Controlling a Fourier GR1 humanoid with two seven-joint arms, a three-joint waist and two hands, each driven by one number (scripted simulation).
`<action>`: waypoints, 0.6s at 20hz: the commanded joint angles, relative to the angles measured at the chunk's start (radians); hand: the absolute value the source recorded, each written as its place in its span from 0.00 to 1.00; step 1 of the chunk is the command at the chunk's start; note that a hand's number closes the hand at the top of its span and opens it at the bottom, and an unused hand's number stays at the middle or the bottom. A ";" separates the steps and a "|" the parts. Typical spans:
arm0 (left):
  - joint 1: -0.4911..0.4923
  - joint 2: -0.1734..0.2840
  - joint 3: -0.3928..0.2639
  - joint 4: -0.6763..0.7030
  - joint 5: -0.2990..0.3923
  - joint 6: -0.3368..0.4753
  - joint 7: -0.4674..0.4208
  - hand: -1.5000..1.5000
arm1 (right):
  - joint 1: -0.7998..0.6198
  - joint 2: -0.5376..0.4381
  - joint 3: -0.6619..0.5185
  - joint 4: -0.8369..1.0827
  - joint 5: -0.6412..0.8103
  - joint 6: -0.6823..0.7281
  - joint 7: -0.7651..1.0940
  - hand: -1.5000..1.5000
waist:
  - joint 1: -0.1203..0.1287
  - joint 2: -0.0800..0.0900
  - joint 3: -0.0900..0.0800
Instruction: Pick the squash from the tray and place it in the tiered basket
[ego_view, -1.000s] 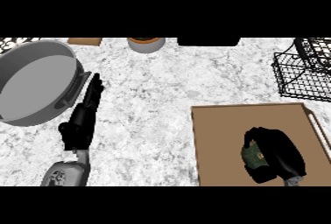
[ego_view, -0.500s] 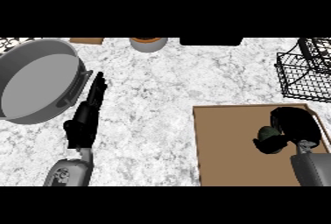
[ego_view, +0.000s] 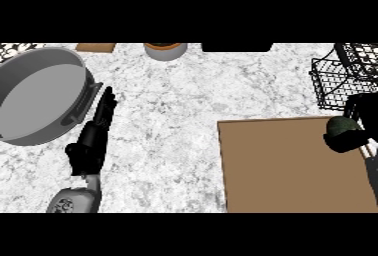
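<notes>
Holding the dark green round squash (ego_view: 341, 129), the robot's black right hand (ego_view: 356, 131) has its fingers curled around it. The squash is off the flat brown tray (ego_view: 291, 167) and sits over the tray's far right corner. The black wire tiered basket (ego_view: 345, 80) is just past that corner, very near the squash. So the basket lies a little farther from the robot than the hand, and the right hand is much the nearer one to it. The next move is likely a short carry over the basket's wire rim. The squash looks too round to show a long side. The black left hand (ego_view: 90, 145) rests well away from the tray, fingers straight, beside the big grey round pan (ego_view: 40, 95). No words or labels can be read anywhere.
</notes>
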 joint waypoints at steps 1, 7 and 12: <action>0.036 0.009 0.000 -0.037 0.005 -0.008 0.009 0.50 | -0.002 -0.053 -0.086 -0.202 -0.049 0.088 0.037 1.00 | -0.009 -0.005 0.000; 0.007 -0.007 -0.003 -0.025 0.005 -0.003 0.037 0.50 | -0.199 -0.107 -0.214 -0.314 -0.168 0.349 0.113 1.00 | 0.000 -0.001 0.000; -0.008 -0.008 -0.007 -0.028 -0.004 -0.001 0.032 0.50 | -0.375 -0.200 -0.321 -0.212 -0.235 0.452 0.144 1.00 | 0.010 0.001 0.000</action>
